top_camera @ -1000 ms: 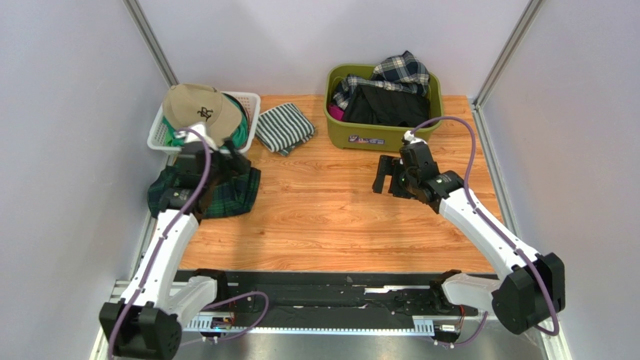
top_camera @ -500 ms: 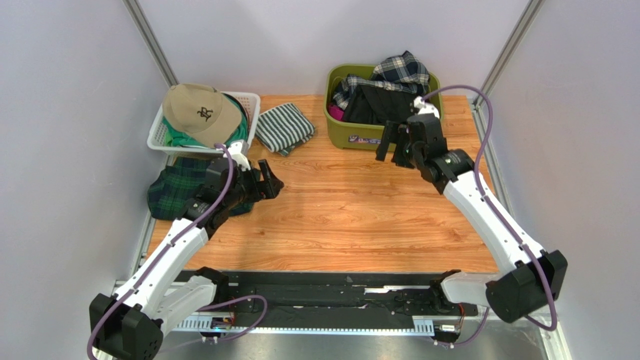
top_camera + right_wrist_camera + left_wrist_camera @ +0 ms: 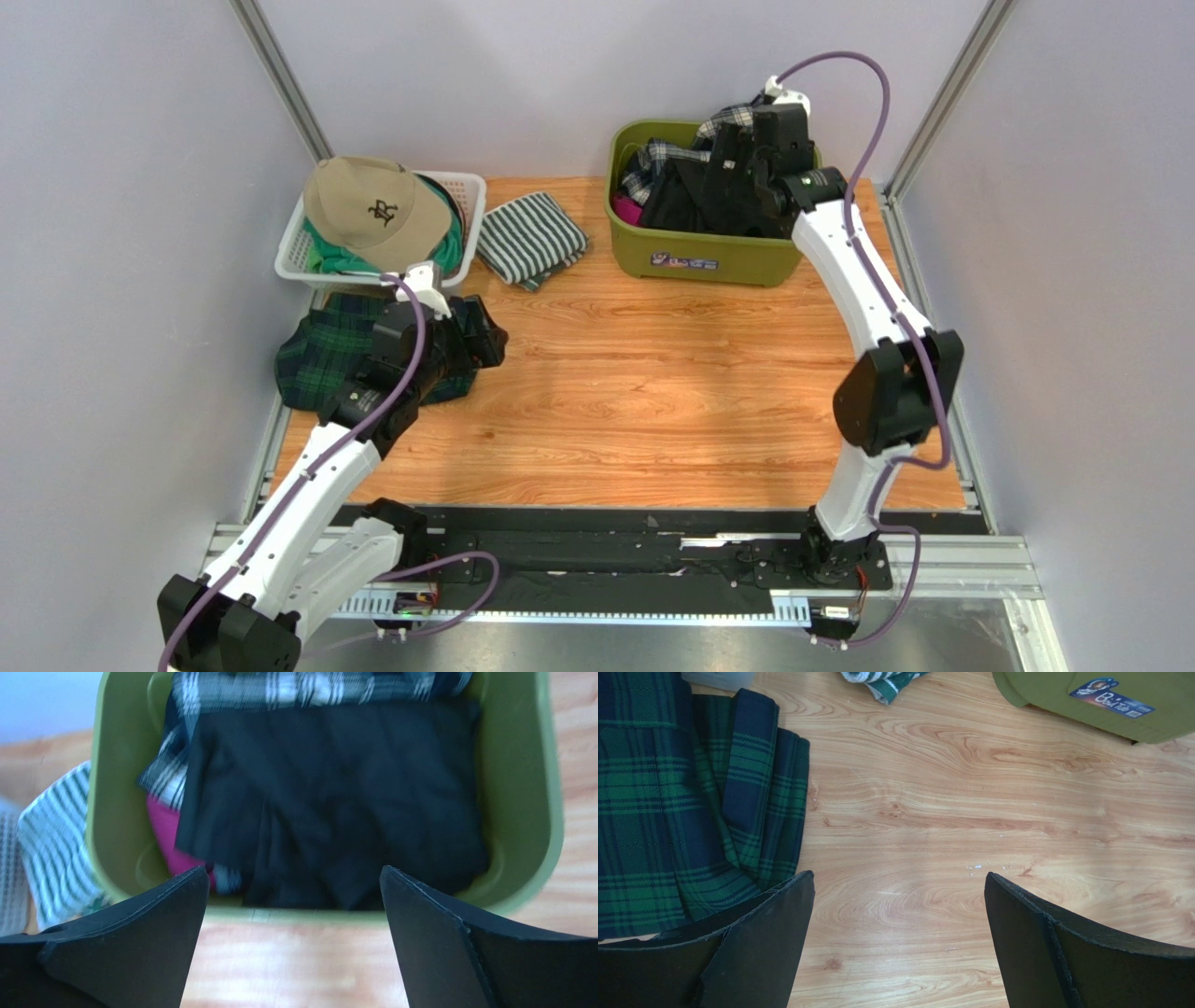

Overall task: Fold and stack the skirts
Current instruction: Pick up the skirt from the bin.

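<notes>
From above, my left fingers (image 3: pixel 474 340) hang at the edge of the tartan skirt (image 3: pixel 320 361) on the tabletop (image 3: pixel 645 406), and my right fingers (image 3: pixel 739 151) hover over the green tub (image 3: pixel 701 255). In the left wrist view they are spread wide (the skirt lies just beside one). In the right wrist view they are spread too, above the black skirt (image 3: pixel 337 798) and plaid skirt (image 3: pixel 309 686) in the tub.

Tartan skirt (image 3: pixel 661 812) folded; black skirt (image 3: pixel 337 798), plaid skirt (image 3: pixel 281 687) heaped
</notes>
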